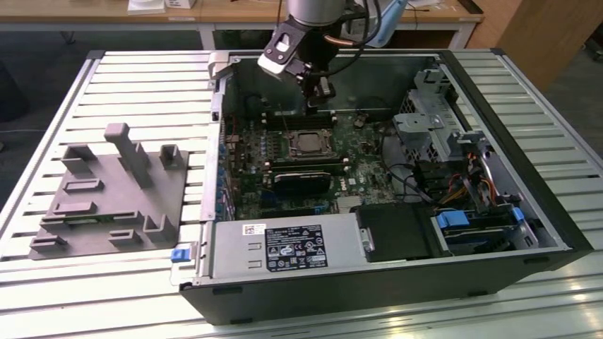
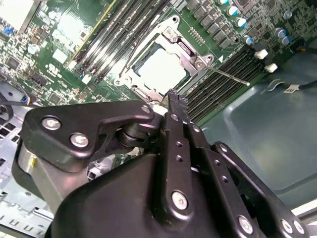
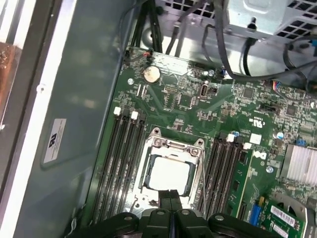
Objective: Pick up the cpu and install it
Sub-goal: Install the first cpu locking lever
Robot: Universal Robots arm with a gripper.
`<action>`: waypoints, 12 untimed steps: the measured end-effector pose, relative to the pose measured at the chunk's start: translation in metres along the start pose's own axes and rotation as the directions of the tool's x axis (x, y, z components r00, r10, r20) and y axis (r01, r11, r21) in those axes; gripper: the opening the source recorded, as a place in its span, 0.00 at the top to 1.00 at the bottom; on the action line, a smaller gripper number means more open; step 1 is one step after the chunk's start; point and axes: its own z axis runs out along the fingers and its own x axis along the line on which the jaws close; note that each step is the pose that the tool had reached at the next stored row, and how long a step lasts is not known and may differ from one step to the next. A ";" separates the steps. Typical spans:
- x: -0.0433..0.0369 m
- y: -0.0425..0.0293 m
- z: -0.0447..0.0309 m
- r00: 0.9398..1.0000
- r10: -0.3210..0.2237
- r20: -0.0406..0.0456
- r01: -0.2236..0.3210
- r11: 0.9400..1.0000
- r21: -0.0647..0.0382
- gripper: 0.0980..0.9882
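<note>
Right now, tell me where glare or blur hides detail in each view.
Exterior view: light washes out the slatted table near its front edge. Second wrist view: the cpu in its socket glares white and the gripper looms soft up close. First wrist view: the cpu is pale and featureless.

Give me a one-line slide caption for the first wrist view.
Fingers pressed together above the cpu, which lies in its socket on the green motherboard.

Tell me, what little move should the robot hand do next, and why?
Probably lift straight up a little. The cpu already lies flat inside the socket frame, and the gripper, shut with nothing between its fingers, hangs just above it, so it seems to have nothing left to hold there.
</note>
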 end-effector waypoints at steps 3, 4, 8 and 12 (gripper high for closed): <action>0.0000 0.0000 0.0001 1.000 -0.022 -0.001 0.022 1.000 0.000 0.99; 0.0000 0.0000 0.0001 1.000 -0.029 -0.001 0.029 1.000 0.000 0.99; 0.0000 0.0000 0.0001 0.998 -0.059 -0.002 0.059 0.998 0.000 0.99; 0.0000 0.0000 0.0002 0.996 -0.086 -0.003 0.086 0.996 0.000 0.99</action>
